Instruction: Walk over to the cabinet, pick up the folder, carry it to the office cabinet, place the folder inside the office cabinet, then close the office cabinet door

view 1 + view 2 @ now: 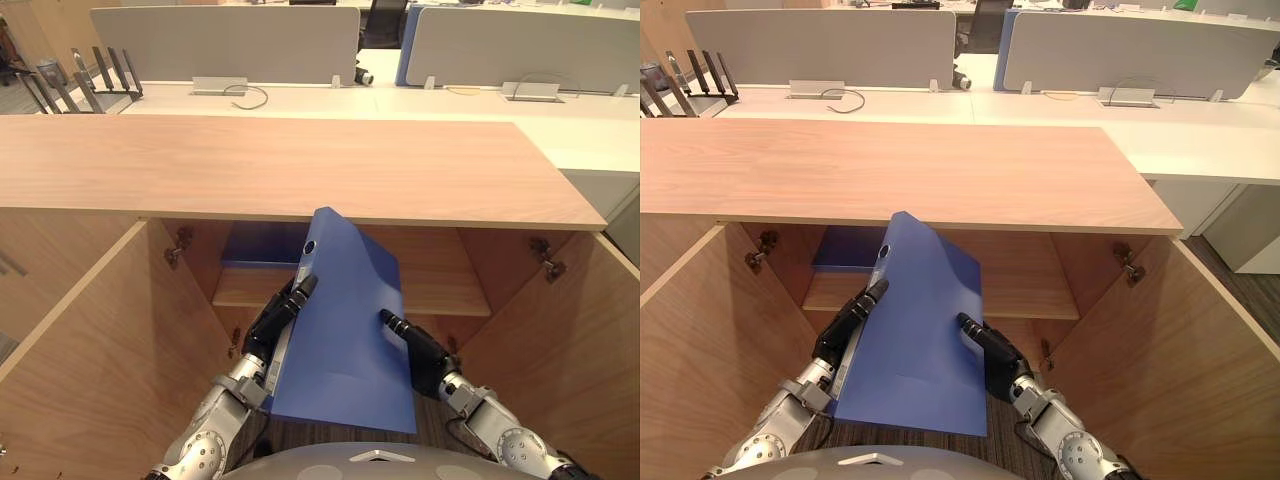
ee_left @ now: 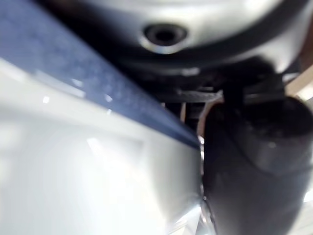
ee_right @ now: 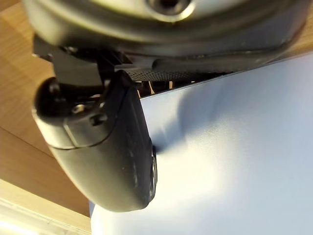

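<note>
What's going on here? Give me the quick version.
The robot holds a blue folder between both hands: the left hand at its spine edge, the right hand with its thumb on the cover. In front of it is a wooden cabinet with both doors open. The folder is tilted, its top end just in front of the cabinet top's front edge, not yet on the shelf. Another blue item lies at the back of that shelf.
</note>
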Motion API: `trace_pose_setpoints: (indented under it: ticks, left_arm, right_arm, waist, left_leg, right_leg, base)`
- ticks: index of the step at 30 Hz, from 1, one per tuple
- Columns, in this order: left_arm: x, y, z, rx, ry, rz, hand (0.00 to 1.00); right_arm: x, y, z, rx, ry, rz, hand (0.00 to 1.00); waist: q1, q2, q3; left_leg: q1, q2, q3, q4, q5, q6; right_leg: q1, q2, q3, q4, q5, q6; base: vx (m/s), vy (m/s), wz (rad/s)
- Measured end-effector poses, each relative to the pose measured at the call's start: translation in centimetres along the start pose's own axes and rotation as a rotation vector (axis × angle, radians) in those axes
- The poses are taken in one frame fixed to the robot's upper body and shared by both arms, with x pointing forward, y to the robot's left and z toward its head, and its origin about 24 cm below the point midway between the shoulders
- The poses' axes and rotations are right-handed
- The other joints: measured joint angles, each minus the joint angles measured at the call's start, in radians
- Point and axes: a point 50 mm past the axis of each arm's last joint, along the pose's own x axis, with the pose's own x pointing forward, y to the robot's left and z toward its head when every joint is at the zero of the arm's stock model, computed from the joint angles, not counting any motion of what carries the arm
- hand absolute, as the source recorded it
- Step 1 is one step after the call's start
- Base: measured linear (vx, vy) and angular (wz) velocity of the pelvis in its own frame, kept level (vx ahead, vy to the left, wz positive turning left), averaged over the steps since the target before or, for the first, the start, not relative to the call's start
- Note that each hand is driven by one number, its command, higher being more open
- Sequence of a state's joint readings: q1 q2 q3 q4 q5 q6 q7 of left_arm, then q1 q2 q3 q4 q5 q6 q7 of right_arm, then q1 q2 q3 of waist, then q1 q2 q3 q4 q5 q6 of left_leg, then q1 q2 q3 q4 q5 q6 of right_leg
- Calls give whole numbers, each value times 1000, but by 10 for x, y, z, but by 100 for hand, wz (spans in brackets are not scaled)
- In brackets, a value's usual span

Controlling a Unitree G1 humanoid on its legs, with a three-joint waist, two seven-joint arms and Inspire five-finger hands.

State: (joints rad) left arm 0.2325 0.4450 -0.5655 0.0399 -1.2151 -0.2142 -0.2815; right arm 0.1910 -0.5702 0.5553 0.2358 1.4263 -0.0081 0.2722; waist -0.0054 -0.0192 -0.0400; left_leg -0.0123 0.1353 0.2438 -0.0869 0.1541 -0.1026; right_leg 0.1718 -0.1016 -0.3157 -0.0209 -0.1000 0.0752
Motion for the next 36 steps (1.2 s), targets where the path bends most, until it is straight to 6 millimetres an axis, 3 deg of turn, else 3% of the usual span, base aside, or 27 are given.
trace_pose_setpoints:
  ticks: [8,12,13,17,26,36]
  left_arm:
    - [4,-12,7,2,-35,-59,0]
    - [-3,-23,16,-14,-78,-99,0]
    - [-1,-37,24,-12,-115,-164,0]
    - [-1,-40,29,-7,-138,-180,0]
    - [0,-54,41,1,-197,-243,0]
    - [1,-56,42,-18,-213,-246,0]
  right_arm:
    - [-2,3,2,34,-79,57,0]
    - [-18,19,8,27,-146,119,0]
    - [-19,28,18,11,-210,165,0]
    - [-21,34,22,7,-243,190,0]
    - [-23,50,36,-12,-312,260,0]
    - [-22,53,34,7,-333,274,0]
  waist:
    - [-4,-4,-2]
    - [-8,-12,-8]
    - [-19,-27,-21]
    - [-32,-52,-42]
    - [-31,-36,-54]
    - [-32,-43,-52]
  left_leg:
    - [1,6,26,0,0,0]
    - [-6,11,37,0,-1,-6]
    - [-11,12,40,0,-1,-6]
    - [-10,13,48,0,-4,-10]
    - [-13,14,33,-1,7,-5]
    - [-17,13,34,0,15,5]
  right_leg:
    - [-16,0,26,4,3,0]
    - [-47,2,50,32,3,-7]
    - [-63,2,58,46,2,-8]
    - [-76,-1,77,63,-2,-10]
    - [-102,-1,93,89,-11,-12]
    - [-103,-1,96,82,-4,-1]
  base:
    - [1,-2,-10]
    - [4,2,-12]
    - [-15,5,-8]
    - [-41,16,-8]
    - [-51,11,-3]
    - [0,0,0]
